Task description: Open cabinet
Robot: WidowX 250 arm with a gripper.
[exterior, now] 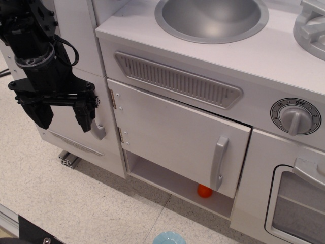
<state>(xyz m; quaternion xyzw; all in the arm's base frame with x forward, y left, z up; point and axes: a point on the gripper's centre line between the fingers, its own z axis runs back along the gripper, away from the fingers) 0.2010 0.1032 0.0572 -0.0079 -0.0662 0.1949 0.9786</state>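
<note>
The cabinet door (172, 137) is a wide light-grey flat panel below the sink counter. Two small hinges (112, 99) sit on its left edge. A vertical grey bar handle (219, 162) sits near its right edge. The door stands slightly ajar, its right side swung out a little, with a dark gap along the top right. My gripper (64, 116) is black, open and empty, pointing down to the left of the cabinet. It hangs in front of the taller narrow door, far from the bar handle.
A curved grey handle (98, 131) on the narrow door is right beside my right finger. An orange ball (204, 191) lies on the open shelf under the cabinet. The windowed oven door (297, 203) and a dial (295, 116) are at right. The sink (212, 18) is above.
</note>
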